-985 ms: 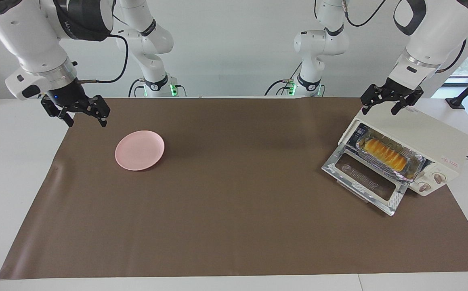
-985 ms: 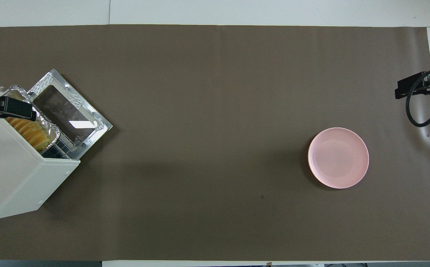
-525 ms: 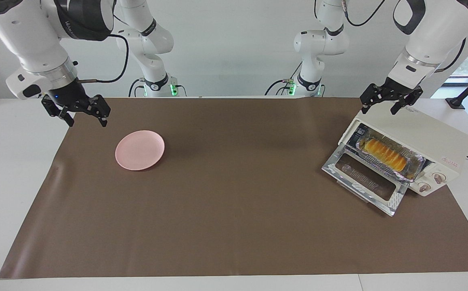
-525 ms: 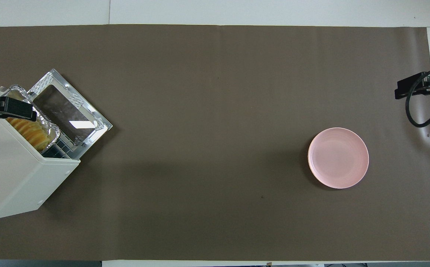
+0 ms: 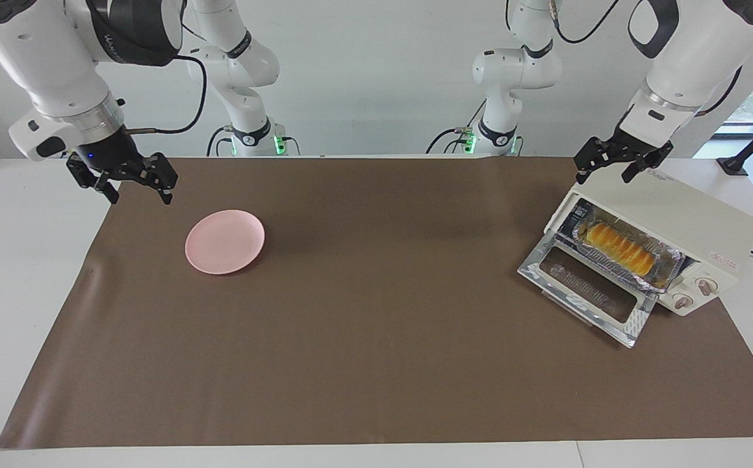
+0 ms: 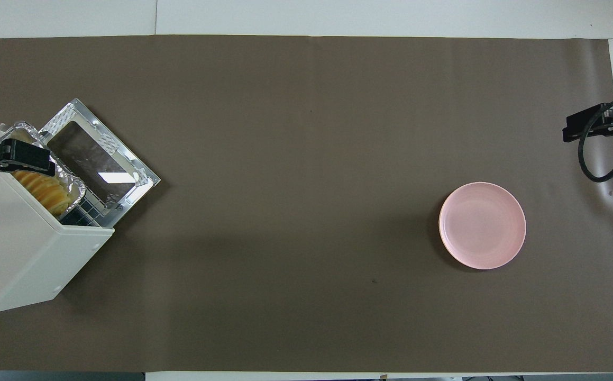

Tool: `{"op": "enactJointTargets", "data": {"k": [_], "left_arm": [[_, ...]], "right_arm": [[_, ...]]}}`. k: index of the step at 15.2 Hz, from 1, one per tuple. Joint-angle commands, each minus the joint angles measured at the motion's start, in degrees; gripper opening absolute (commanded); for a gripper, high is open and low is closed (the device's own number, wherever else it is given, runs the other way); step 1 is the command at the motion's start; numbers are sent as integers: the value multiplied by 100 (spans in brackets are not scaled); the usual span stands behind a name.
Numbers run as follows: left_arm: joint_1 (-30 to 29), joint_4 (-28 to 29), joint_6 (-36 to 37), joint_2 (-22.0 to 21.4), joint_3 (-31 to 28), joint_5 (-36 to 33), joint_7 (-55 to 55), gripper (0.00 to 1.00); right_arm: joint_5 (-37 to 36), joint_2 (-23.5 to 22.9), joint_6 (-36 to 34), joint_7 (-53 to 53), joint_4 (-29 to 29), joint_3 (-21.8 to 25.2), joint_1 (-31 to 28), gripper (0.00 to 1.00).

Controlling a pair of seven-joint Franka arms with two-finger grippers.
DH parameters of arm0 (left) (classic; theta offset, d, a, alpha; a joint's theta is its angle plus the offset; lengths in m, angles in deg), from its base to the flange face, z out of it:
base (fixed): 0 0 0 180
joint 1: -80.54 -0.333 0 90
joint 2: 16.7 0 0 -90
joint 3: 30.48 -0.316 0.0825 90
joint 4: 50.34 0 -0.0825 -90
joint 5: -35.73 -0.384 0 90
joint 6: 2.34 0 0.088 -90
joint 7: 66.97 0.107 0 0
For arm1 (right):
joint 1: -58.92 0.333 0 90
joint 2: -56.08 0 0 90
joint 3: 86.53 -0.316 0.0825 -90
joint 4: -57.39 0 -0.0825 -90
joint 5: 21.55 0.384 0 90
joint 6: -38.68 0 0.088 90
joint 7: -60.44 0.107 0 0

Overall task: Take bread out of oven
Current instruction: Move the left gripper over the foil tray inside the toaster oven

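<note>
**Bread waiting in the open oven**

I see the bread lying in its foil tray on the rack of the toaster oven, door dropped flat. My left gripper hangs over the oven's top, jaws spread and empty. My right gripper waits near the pink plate, also spread. I judge the loaf light and soft, so I'd pinch gently across its middle.

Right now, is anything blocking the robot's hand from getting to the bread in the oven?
Nothing visible blocks it. The oven door is folded down, and the bread lies uncovered in its foil tray. The left gripper, open, hangs above the oven's top corner.
</note>
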Motion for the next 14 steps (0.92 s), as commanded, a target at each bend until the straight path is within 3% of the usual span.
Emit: {"op": "enactJointTargets", "data": {"k": [1, 4, 7, 10, 14], "left_arm": [[184, -1483, 652, 1185, -47, -46, -672, 100], [245, -2522, 935, 2127, -74, -55, -1376, 100], [526, -2928, 892, 2752, -415, -81, -2499, 100], [1097, -2816, 620, 2999, -1206, -327, -2881, 100], [1107, -2061, 49, 2816, -1357, -485, -2943, 100]], "right_arm": [[-63, 87, -63, -93, -82, -31, -14, 100], [-63, 87, -63, -93, -82, -31, -14, 100], [-63, 87, -63, -93, -82, -31, -14, 100], [-63, 87, -63, -93, -82, -31, -14, 100], [-63, 78, -63, -93, -82, -31, -14, 100]]}}
